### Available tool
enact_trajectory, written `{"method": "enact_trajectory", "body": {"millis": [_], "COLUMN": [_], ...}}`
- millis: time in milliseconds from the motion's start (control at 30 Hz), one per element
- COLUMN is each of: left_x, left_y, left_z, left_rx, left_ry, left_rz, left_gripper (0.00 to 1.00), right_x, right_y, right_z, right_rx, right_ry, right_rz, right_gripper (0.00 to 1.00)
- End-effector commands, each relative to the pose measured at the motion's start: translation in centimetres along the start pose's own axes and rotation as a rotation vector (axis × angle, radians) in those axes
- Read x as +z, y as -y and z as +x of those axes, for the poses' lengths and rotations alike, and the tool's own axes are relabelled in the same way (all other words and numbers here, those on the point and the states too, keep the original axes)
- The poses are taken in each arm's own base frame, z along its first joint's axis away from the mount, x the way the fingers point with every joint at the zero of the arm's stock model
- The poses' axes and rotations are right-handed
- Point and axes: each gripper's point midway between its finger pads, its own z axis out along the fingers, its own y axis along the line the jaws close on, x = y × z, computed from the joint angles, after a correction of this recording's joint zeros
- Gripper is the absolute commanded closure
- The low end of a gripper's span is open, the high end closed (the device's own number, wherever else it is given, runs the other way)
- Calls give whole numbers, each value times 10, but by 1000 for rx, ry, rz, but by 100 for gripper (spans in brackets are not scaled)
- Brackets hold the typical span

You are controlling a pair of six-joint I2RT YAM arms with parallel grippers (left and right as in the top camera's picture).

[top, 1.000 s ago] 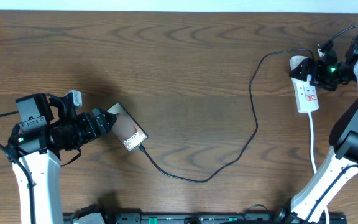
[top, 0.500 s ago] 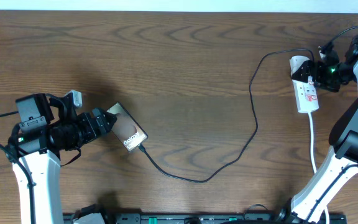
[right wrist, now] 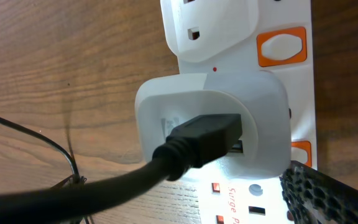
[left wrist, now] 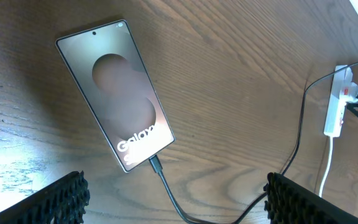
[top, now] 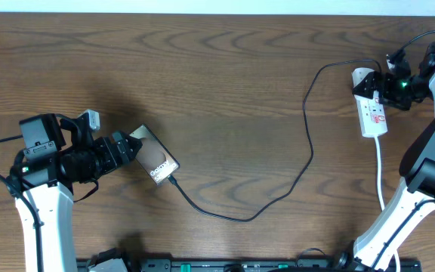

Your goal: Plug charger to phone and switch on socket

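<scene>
The phone [top: 155, 159] lies flat at the left, shiny grey-brown with white "Galaxy" lettering; it also shows in the left wrist view [left wrist: 114, 93]. The charger [top: 308, 151], a thin black cable, has its tip in the phone's lower end [left wrist: 156, 165] and loops right and up to the socket [top: 372, 106]. My left gripper [top: 129, 148] is open and empty, just left of the phone [left wrist: 179, 211]. My right gripper [top: 386, 89] hovers over the socket's upper end. The right wrist view shows a white adapter [right wrist: 253, 106] with the black plug in it, and one finger [right wrist: 328, 199].
An orange switch [right wrist: 281, 46] sits on the socket beside the adapter, with a second one partly hidden lower down. The socket's white cord [top: 380, 177] runs down toward the right arm's base. The table's far edge is at the top.
</scene>
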Motion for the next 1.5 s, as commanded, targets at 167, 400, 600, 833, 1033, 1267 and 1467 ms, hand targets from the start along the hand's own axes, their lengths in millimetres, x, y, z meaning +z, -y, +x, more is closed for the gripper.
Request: {"method": "enact_trajectory", "body": {"millis": [167,400,600,833,1033,1267,1467], "left_x": [1,1,1,1,1,1,1], "left_y": [-5,-5,-5,-5,-5,-5,-5], "left_z": [2,2,2,2,2,2,2], "left_rx": [13,13,13,13,13,13,13], "left_ry": [-6,-7,-7,-6,-6,-6,-6], "left_rz": [-15,-15,-15,-15,-15,-15,-15], "left_gripper": [10,10,10,10,10,10,10], "right_x": [8,8,8,9,10,16,22], "right_y": [-6,-9,-9,-10,-13,-22,-24], "right_z": [0,1,1,2,2,2,4], "right_rx": [-10,-7,-8,-6,-10,-30,-35], "right_ry": [-4,-4,-6,-7,-10,-18,-27], "right_rz": [-34,-48,-49,-54,-61,-66,-70], "right_gripper": [2,2,2,2,2,1,1]}}
